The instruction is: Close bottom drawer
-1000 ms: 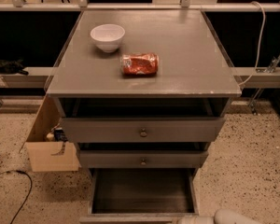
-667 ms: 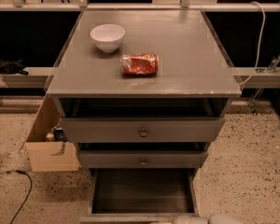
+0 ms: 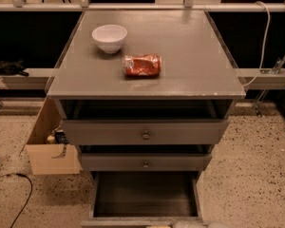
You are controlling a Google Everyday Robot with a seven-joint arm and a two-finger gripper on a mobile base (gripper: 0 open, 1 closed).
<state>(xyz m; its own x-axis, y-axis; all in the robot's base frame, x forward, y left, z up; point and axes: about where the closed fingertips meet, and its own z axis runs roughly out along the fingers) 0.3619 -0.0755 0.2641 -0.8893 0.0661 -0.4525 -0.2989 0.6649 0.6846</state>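
The bottom drawer (image 3: 145, 194) of the grey cabinet (image 3: 147, 75) is pulled far out towards me. Its dark plank floor shows and looks empty. The top rim of its front (image 3: 133, 221) lies along the bottom edge of the view. The two knobbed drawers above it, the top one (image 3: 145, 132) and the middle one (image 3: 145, 162), each stand slightly out. Only a pale rounded part of my gripper (image 3: 195, 225) shows, at the very bottom edge, just at the right end of the drawer's front rim.
A white bowl (image 3: 109, 37) and a crushed red can (image 3: 142, 65) sit on the cabinet top. An open cardboard box (image 3: 50, 148) stands on the speckled floor left of the cabinet. A black cable (image 3: 19, 194) lies at the lower left. A rail (image 3: 266, 78) runs behind.
The pale part at the bottom edge has moved left and lower, so less of it shows. The drawers and the things on top have not moved.
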